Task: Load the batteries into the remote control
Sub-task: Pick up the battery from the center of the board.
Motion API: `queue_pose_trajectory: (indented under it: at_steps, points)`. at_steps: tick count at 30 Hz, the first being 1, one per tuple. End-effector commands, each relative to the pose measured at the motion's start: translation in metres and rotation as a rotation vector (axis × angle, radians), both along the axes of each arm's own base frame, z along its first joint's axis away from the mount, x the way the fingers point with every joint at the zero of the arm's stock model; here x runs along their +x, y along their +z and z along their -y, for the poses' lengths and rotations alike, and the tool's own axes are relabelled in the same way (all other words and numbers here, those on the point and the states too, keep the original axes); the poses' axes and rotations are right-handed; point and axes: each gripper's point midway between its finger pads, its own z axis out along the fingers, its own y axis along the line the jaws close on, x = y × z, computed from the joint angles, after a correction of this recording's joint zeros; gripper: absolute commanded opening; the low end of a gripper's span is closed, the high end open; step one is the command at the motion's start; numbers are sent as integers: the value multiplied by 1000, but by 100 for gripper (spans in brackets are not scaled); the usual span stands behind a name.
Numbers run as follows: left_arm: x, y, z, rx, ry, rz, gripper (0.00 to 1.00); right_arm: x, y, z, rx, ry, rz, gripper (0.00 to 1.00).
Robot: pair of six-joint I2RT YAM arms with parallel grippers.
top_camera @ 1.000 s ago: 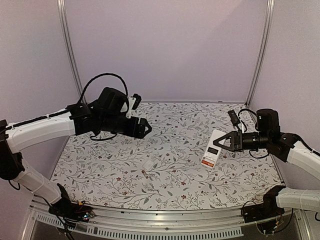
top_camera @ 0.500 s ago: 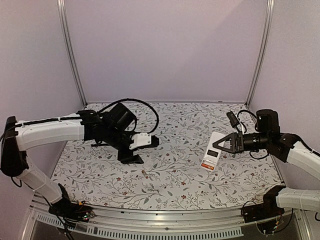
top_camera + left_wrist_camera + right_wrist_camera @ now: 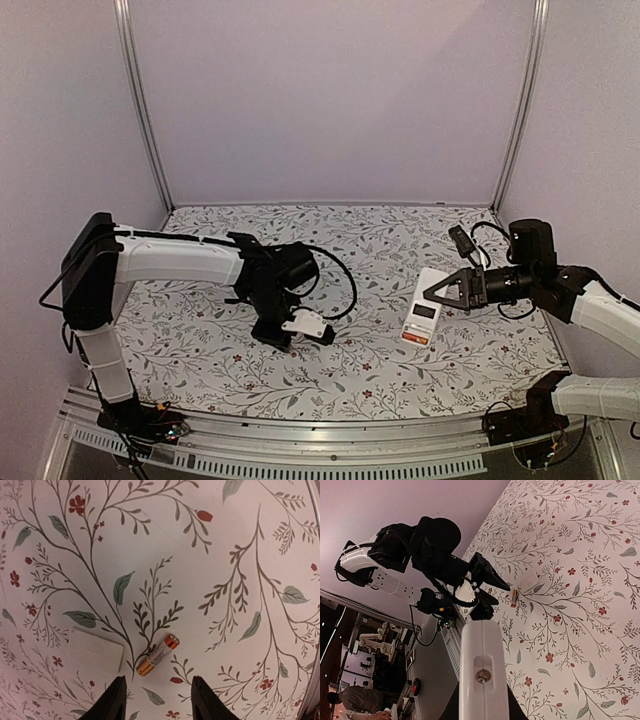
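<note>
Lying flat on the flowered table (image 3: 400, 240), a little left of the middle and toward the near edge, is the one loose battery (image 3: 157, 655): a short orange cylinder with a pale band round its middle. Nothing touches it. A small flat white cover plate (image 3: 95, 650) lies just beside it, apart from it, also flat on the table.

The left gripper (image 3: 158, 678) points down over this spot. Its two dark fingers (image 3: 115, 700) stand apart, and in the left wrist view the battery sits just beyond their tips, in line with the gap and slanted across it. The jaws are parted and hold nothing. From above, the left arm's wrist hides both the battery and the plate.

Well apart, over on the right side of the table, the remote control (image 3: 424, 306) is lifted off the surface. The right gripper (image 3: 447, 290) is clamped on its far end. The white back faces up, showing a dark rectangular recess, with a reddish strip at the near end. In the right wrist view the remote points across the table toward the left arm and the battery (image 3: 514, 597)
</note>
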Motion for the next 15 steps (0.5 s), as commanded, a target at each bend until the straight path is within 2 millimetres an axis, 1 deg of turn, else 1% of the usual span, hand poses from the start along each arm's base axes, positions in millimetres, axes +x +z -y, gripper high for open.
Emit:
queue_pose_trajectory:
  at_steps: [1, 4, 9, 13, 15]
  points:
    - [-2, -9, 0, 66, -62, 0, 43, -6, 0, 1, 5, 23, 5, 0]
    - [-2, -15, -1, 81, -72, -5, 42, -7, -1, 2, 2, 25, 4, 0]
    - [-8, -25, -1, 99, -85, -27, 41, -6, -1, 2, -3, 25, 8, 0]
    - [-9, -31, 2, 103, -86, -36, 40, -6, -2, 1, -6, 27, 7, 0]
    - [-9, -34, 2, 108, -85, -38, 37, -6, -3, 2, -8, 25, 4, 0]
